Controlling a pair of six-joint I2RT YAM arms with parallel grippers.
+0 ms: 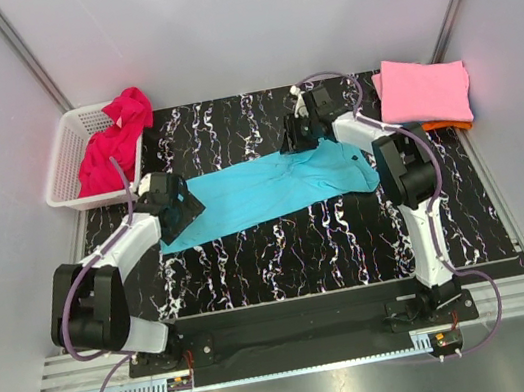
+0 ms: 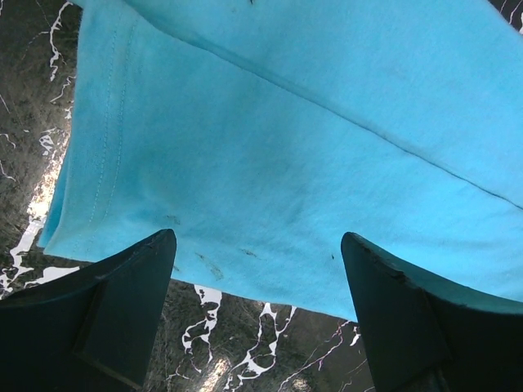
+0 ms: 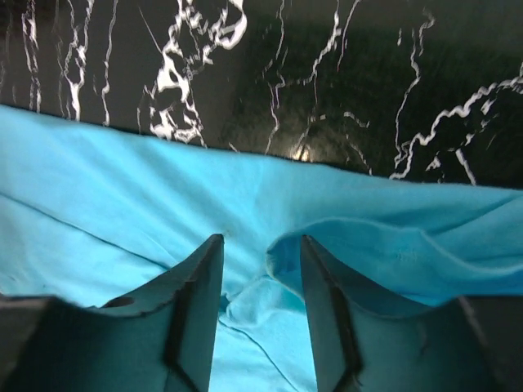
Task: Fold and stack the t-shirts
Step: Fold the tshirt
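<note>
The turquoise shirt (image 1: 261, 191) lies flat across the middle of the tabletop (image 1: 282, 253), folded into a long narrow strip. Its long axis runs left to right with a slight slant, the left end nearer the front edge and the right end nearer the back.

The left gripper (image 1: 188, 209) hangs over the left end. Its jaws are spread wide and straddle the hemmed edge, and the wrist view shows cloth between them.

The right gripper (image 1: 295, 141) is just right of the middle, on the back edge of the strip. Its fingers are parted with a gap between them, and a rumpled ridge of cloth lies just under that gap. They do not look clamped on anything.

Each arm is therefore nearest its own end, and any end-over-end fold would travel along that left-to-right axis. The marbled surface between the two grippers carries only the strip itself.

A folded pink shirt (image 1: 423, 91) sits on an orange shirt (image 1: 451, 125) at the back right corner, just beside the right arm. That is probably the stack the turquoise one must join, so the right arm has the shorter carry.

At the back left corner a white basket (image 1: 63, 175) holds a crumpled red shirt (image 1: 114, 136), just behind the left gripper but clear of the strip.
</note>
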